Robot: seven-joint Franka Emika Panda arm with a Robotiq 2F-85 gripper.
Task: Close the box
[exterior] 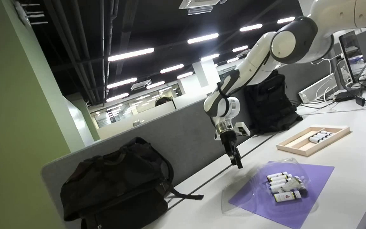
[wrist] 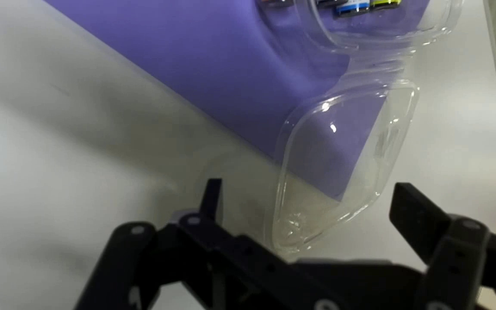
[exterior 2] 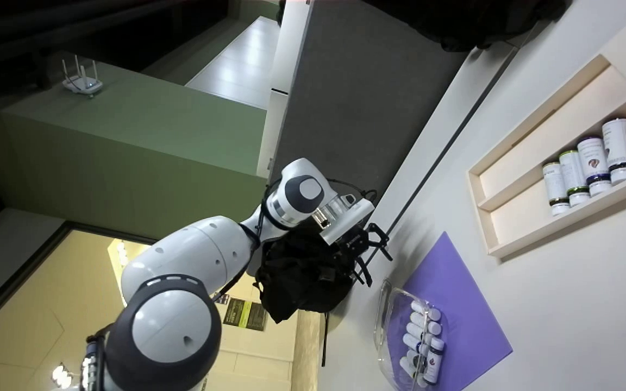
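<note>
The box is a clear plastic hinged container; its tub lies on a purple sheet and holds several small white bottles. Its lid is folded open beside the tub. In an exterior view the tub's rim and bottles show too. In the wrist view the lid lies below and between my fingers, and the tub is cut off at the top. My gripper is open and empty. It hangs above the table near the lid, apart from it, in both exterior views.
A wooden tray with several bottles stands beyond the sheet; it also shows in an exterior view. A black backpack leans on the grey divider. Another backpack stands behind the arm. A monitor and cables are farther along the table.
</note>
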